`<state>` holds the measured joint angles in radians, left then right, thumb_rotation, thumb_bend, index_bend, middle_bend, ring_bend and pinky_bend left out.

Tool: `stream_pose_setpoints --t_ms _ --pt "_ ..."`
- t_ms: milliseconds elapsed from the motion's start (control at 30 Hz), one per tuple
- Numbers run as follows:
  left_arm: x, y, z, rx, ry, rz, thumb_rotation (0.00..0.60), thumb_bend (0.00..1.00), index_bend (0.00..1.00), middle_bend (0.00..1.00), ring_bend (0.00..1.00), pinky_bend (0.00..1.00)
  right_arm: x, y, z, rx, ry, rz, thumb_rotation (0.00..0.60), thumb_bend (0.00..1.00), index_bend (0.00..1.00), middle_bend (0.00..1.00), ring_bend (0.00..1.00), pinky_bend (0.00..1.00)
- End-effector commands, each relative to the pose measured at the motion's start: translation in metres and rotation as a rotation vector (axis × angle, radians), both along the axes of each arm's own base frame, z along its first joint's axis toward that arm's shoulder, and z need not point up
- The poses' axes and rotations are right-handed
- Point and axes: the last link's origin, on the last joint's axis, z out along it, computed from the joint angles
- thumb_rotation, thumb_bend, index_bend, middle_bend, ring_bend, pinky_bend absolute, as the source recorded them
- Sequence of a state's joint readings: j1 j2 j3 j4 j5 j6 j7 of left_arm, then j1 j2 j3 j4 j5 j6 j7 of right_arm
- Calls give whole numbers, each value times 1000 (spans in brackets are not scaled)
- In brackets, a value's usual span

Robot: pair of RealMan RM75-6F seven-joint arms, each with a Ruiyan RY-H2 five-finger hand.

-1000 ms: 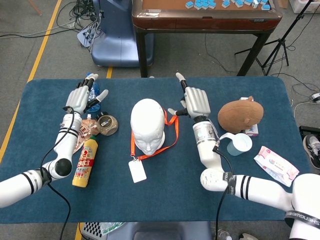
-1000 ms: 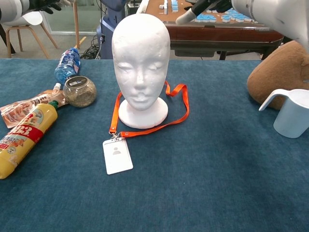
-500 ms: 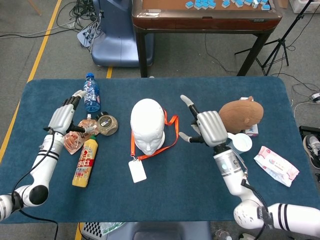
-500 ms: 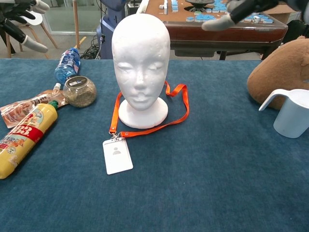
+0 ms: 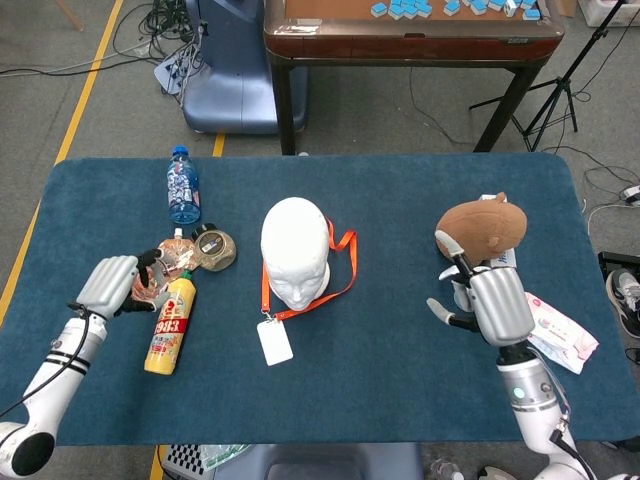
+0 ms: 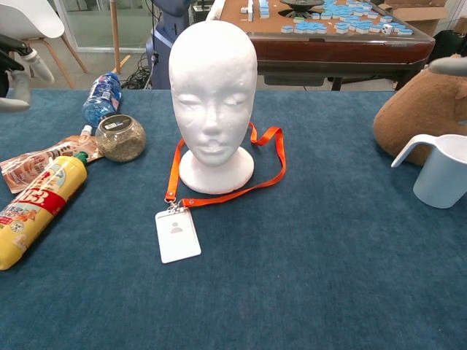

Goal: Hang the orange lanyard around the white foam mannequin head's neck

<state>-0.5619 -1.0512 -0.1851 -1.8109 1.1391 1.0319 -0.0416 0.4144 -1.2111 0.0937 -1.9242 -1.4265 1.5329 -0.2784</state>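
Observation:
The white foam mannequin head (image 5: 295,250) stands upright mid-table, facing me, and also shows in the chest view (image 6: 211,95). The orange lanyard (image 5: 346,262) lies in a loop around its base on the cloth, with the strap (image 6: 278,156) trailing right and behind. Its white badge (image 6: 177,235) lies flat in front of the base. My left hand (image 5: 110,285) hovers near the table's left front, holding nothing, fingers apart. My right hand (image 5: 497,305) hovers at the right front, fingers spread, empty. Both hands are well clear of the head.
A yellow bottle (image 5: 170,325), a snack packet (image 5: 150,282), a glass jar (image 5: 213,250) and a water bottle (image 5: 181,185) lie left of the head. A brown plush (image 5: 483,225), a white pitcher (image 6: 441,171) and a wipes pack (image 5: 560,332) sit on the right.
Both hands have drawn back from beside the head toward the table's front edge, left one to the left, right one to the right. The lanyard and head have not moved.

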Motion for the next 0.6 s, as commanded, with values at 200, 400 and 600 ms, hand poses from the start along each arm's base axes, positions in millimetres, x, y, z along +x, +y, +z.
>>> stream_pose_setpoints --t_ms 200,400,600 --pt "-8 -27 -18 -113 6 -75 600 287 488 852 859 950 -27 20 8 -58 29 -49 600 212 118 759 837 957" --pt "-4 -32 -36 -204 65 -125 600 374 406 879 894 959 -36 25 11 -92 59 -64 600 212 118 707 768 956" --pt "3 -31 -56 -269 124 -192 600 455 348 908 924 966 -44 29 12 -82 106 -92 600 212 118 701 761 956"
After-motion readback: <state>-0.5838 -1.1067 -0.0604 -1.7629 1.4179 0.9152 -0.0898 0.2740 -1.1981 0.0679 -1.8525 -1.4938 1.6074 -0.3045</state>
